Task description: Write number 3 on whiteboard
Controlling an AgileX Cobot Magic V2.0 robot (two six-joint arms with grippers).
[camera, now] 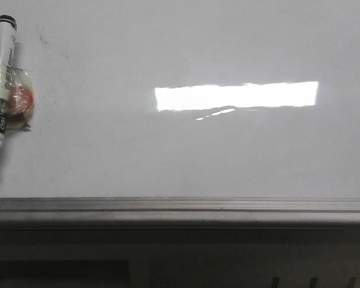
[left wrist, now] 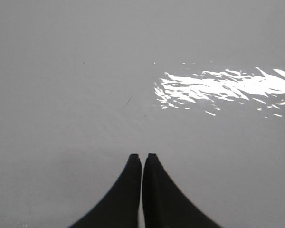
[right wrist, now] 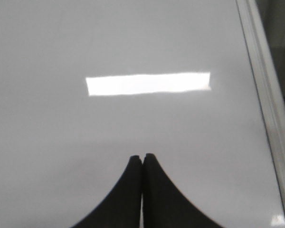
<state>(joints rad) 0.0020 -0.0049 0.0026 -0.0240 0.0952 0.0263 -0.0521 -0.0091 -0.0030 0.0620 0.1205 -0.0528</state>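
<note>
Whiteboard (camera: 180, 156) blank; marker (camera: 1, 90) unheld at left edge. Left gripper (left wrist: 142, 156), right gripper (right wrist: 142, 156) pinched together, empty. Risk: fumbled marker pickup, taped bundle obstructing grasp.

whiteboard (camera: 180, 156): 1 | marker pen (camera: 0, 90): 1, at left edge of whiteboard | taped bundle on pen (camera: 19, 101): 1 | light reflection patch (camera: 236, 96): 1 | hands: 2, left hand (left wrist: 142, 159), right hand (right wrist: 142, 159)
</note>
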